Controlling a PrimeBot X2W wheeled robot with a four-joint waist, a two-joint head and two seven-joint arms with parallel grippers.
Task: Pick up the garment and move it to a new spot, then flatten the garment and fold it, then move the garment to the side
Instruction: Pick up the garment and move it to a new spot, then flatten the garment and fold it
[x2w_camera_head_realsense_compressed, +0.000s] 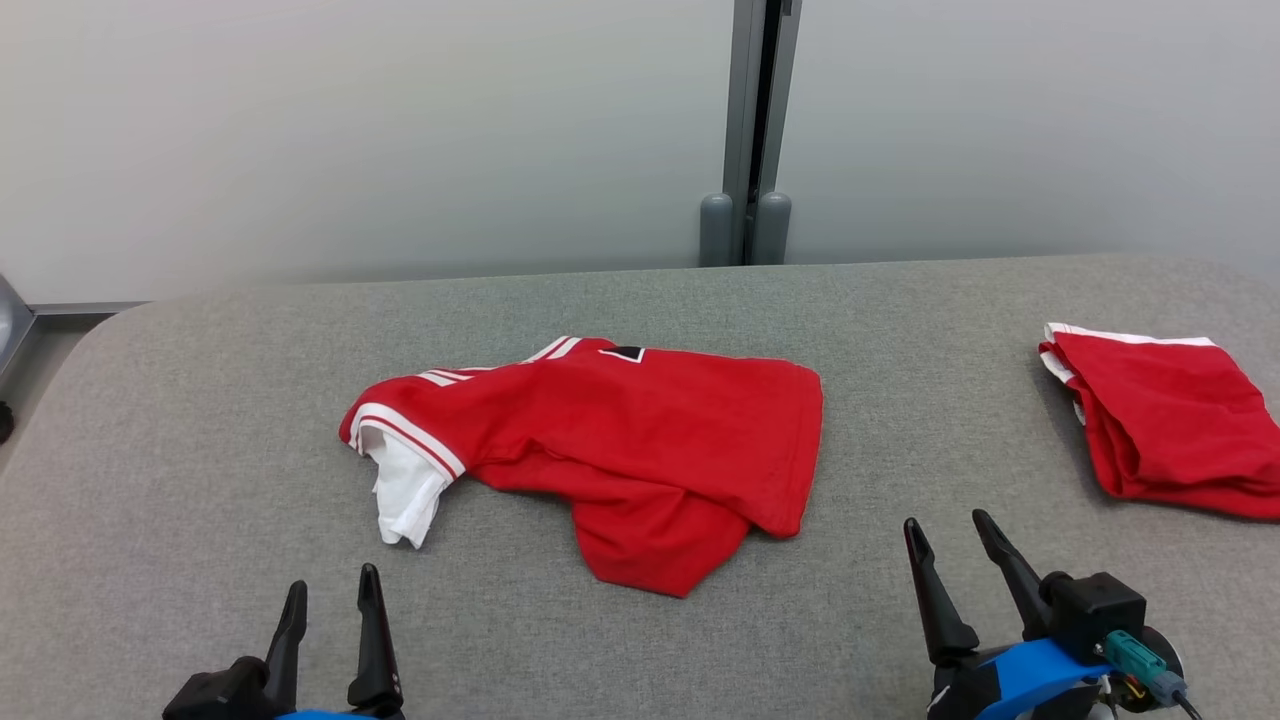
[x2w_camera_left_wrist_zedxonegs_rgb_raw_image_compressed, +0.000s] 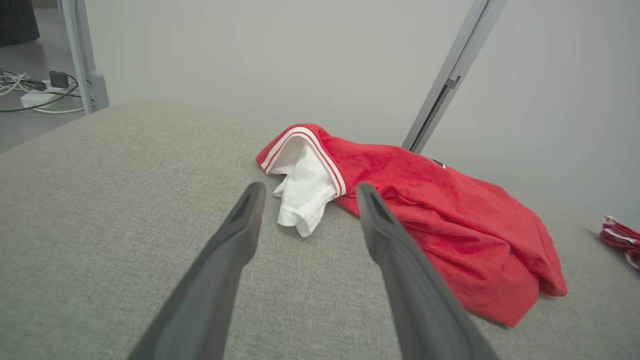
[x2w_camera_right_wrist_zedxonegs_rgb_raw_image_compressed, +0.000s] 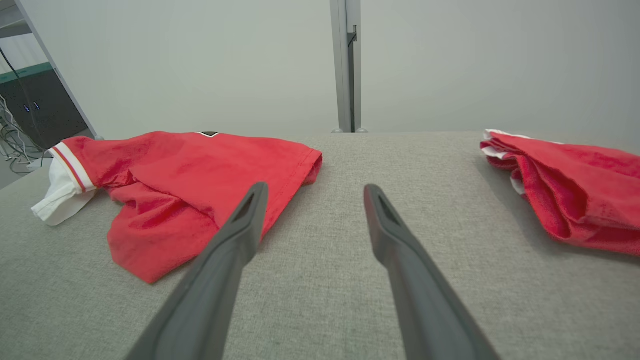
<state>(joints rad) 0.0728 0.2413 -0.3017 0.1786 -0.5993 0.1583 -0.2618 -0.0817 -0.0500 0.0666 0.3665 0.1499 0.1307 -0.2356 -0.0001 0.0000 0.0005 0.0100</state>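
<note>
While it rests, garment crosswise, sleeve leftward

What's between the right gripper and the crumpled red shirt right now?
Just bare grey tabletop lies between the right gripper and the red shirt, as the head view shows.

The folded red garment runs off the head view's right edge. The bottom edge crops the left hand at its base. The black tag on the crumpled garment is too small to read
</note>
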